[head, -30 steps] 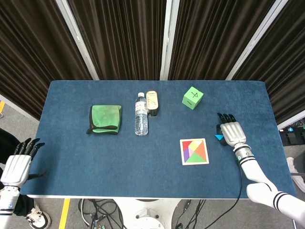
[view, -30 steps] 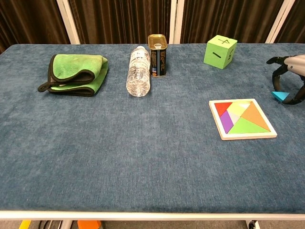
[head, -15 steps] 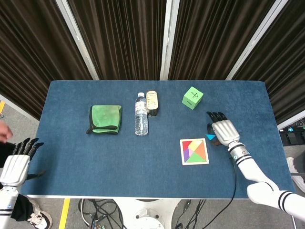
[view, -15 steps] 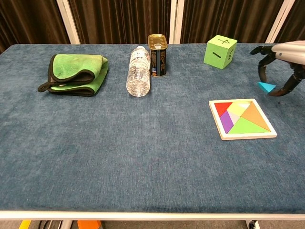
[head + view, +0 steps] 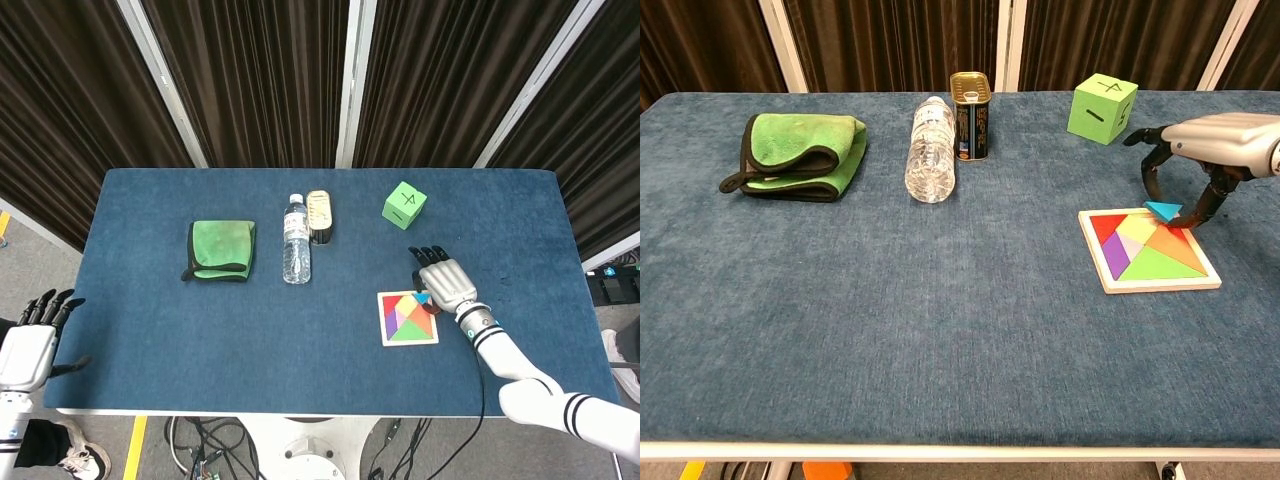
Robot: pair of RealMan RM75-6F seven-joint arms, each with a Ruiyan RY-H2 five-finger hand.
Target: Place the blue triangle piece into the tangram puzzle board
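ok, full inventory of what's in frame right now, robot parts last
table: 1, blue cloth top, spans the middle of both views
cloth: 1, green with dark edging, folded, far left
water bottle: 1, clear, lying on its side, centre back
tin can: 1, gold and dark, upright, just right of the bottle
cube: 1, green with black marks, back right
tangram puzzle board: 1, pale frame with coloured pieces, right front
blue triangle piece: 1, blue, over the board's far edge
right hand: holds the triangle above the board
left hand: off the table's left edge, fingers apart, holding nothing
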